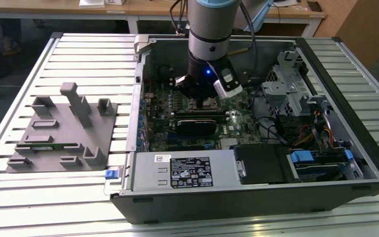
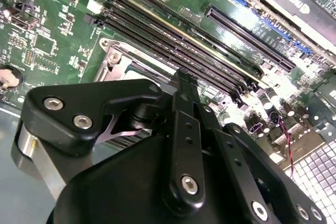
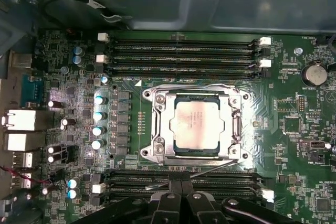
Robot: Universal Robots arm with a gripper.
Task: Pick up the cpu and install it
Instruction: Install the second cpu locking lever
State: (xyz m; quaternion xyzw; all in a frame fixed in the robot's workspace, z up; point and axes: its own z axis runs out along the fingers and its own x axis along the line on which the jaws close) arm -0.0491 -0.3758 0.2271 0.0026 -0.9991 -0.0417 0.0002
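pale silver square cpu point(image 3: 197, 126) sat flat within the bright metal socket frame point(image 3: 157, 124) on the green motherboard point(image 3: 304, 129); black gripper point(image 3: 181, 188) hovered nearby, fingers pressed together, empty.

Open PC case point(image 1: 347, 163) sits on a slatted metal surface point(image 1: 77, 59), w/ green motherboard point(image 3: 294, 129) inside. Grey holder tray point(image 1: 61, 140) lies on the surface at the exterior view's left, just beside the case. Black RAM slots point(image 3: 184, 53) run in rows, white clips at ends. Coin battery point(image 3: 314, 73) near board edge. Silver PSU box point(image 1: 183, 170) w/ label sits along the case's near wall.
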